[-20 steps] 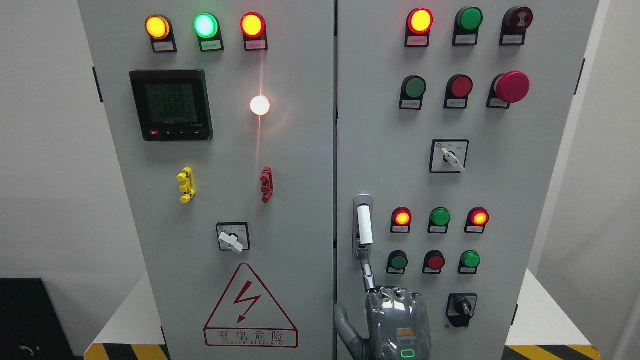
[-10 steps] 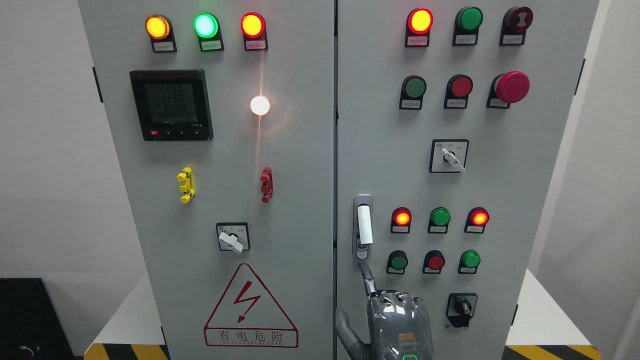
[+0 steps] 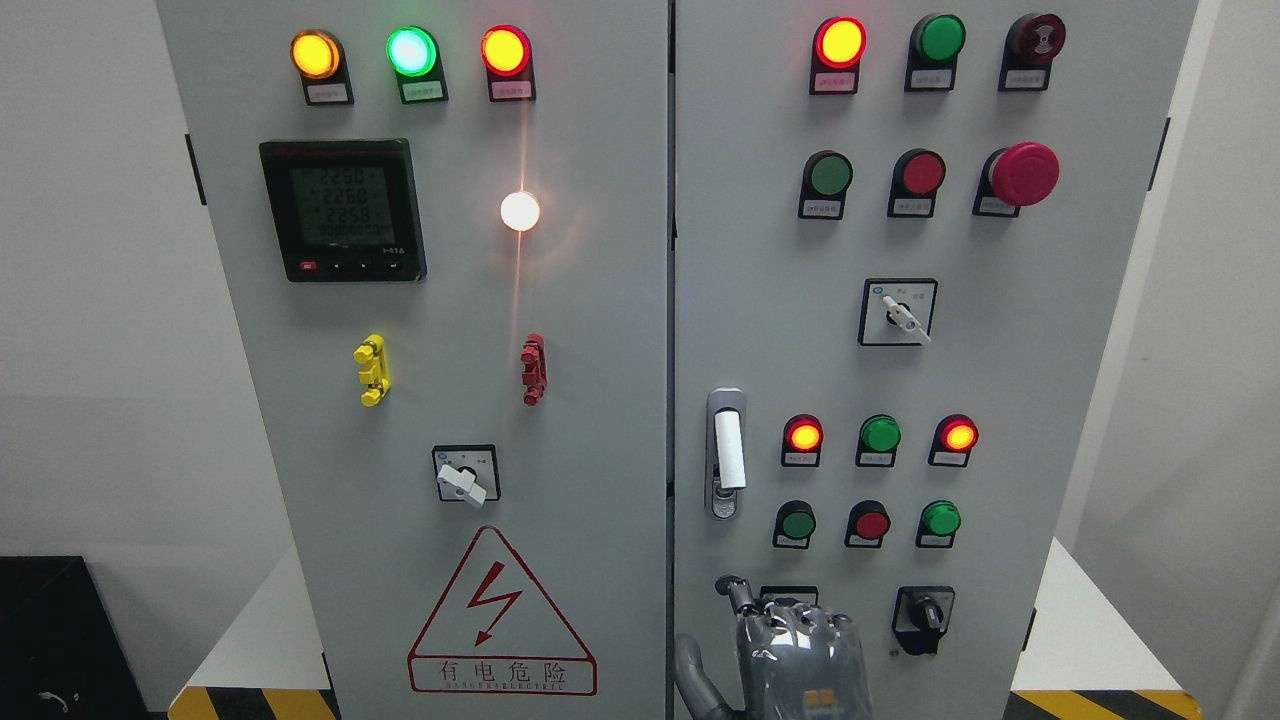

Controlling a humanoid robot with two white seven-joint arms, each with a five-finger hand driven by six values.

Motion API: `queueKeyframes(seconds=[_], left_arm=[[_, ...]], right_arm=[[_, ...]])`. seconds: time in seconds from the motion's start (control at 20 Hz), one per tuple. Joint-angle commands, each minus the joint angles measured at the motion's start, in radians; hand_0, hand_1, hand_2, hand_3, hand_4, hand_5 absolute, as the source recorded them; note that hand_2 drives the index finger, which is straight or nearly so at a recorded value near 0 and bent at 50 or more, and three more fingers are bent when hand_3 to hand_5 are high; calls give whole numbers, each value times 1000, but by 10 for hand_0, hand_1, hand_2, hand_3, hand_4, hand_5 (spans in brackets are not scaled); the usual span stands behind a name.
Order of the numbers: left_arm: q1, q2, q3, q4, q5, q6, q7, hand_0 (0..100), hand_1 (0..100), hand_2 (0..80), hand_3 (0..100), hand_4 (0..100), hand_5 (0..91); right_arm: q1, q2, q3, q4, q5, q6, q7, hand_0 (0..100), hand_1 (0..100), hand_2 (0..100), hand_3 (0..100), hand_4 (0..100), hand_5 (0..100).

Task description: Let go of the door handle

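Hand (image 3: 795, 650), glossy grey segmented shell, at bottom edge right of middle; right, going by thumb on its left side. Fingers (image 3: 738, 594) curled loosely, gripping nothing. Door handle (image 3: 727, 453) above it, apart: upright silver oval plate, white cylindrical grip, on matte grey right cabinet door (image 3: 1000, 380). Round glossy lamps (image 3: 880, 434) beside handle. Red mushroom button (image 3: 1025, 173) higher up.

Black rotary switch (image 3: 922, 618) just right of the fingers; green button (image 3: 797, 523) above them; warning triangle sticker (image 3: 500, 617) to their left; digital meter (image 3: 343, 210) far up-left.
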Motion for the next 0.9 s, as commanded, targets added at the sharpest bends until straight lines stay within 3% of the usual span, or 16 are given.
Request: queueKeyframes(seconds=[0.0,0.1,0.25,0.5,0.85], left_arm=[[20,0,0,0,0,0,0,120,556,0,0,0,0],[20,0,0,0,0,0,0,120,556,0,0,0,0],[20,0,1,0,0,0,0,120,556,0,0,0,0],[20,0,1,0,0,0,0,120,556,0,0,0,0],[20,0,2,0,0,0,0,120,556,0,0,0,0]], right_arm=[[47,-1,-3,-72,0,-22,0,563,272,576,784,814,856],[49,0,-5,-74,0,-22,0,537,280,585,720,756,821],[38,0,-11,-75,0,-22,2,501,270,613,715,734,811],[13,0,-13,-95,-3,-22,35,418,234,728,844,795,863],[-33,0,-14,-95,-6,-21,40,356,170,841,966,860,851]])
